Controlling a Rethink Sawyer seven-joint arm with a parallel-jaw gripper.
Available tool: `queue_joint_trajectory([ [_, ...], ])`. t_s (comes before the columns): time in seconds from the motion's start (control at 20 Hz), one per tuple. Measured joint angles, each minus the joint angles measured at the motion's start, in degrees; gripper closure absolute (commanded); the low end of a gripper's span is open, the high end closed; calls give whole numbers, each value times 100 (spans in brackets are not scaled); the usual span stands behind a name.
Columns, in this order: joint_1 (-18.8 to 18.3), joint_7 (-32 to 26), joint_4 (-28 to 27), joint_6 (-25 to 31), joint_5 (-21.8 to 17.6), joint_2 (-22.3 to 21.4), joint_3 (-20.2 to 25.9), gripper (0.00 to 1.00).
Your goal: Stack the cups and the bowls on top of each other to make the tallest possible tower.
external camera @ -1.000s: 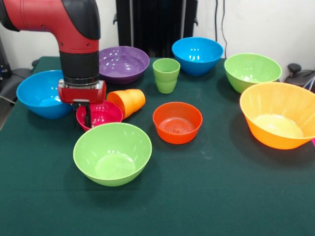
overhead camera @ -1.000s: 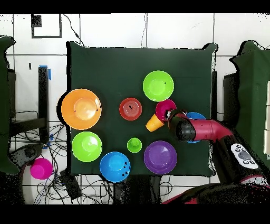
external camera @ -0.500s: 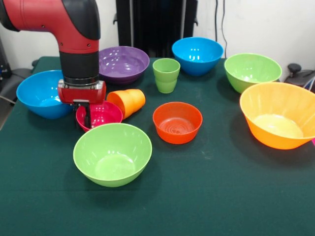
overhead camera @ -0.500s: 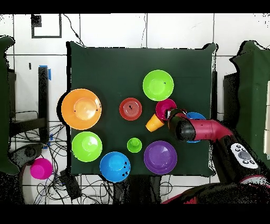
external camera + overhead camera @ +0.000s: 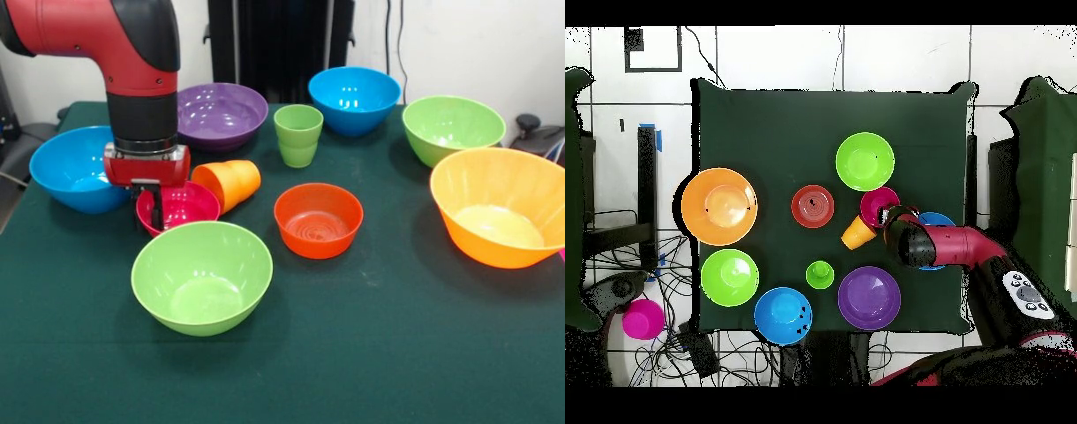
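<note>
My gripper (image 5: 150, 212) hangs over the left rim of the small magenta bowl (image 5: 185, 205), with one finger inside and one outside, shut on the rim. The orange cup (image 5: 228, 183) lies on its side, touching that bowl's right side. The light green cup (image 5: 297, 134) stands upright behind it. The small orange-red bowl (image 5: 318, 219) sits mid-table. A light green bowl (image 5: 201, 276) is just in front of the gripper. The purple bowl (image 5: 221, 113), two blue bowls (image 5: 75, 168) (image 5: 353, 97), a second green bowl (image 5: 452, 128) and the large orange bowl (image 5: 499, 208) ring the table.
The left blue bowl stands close beside the arm (image 5: 141, 79) and is mostly hidden under it in the overhead view. A magenta round thing (image 5: 642, 319) lies on the floor off the table among cables.
</note>
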Motion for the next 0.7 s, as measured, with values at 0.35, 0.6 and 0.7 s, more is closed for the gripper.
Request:
queue_joint_trajectory([
  [0.35, -14, 0, -23, -1, -5, 41, -5, 0],
  [0.6, -99, 0, -57, -4, 26, 124, 25, 0],
  [0.7, -109, 0, -57, -4, 49, 126, 26, 0],
])
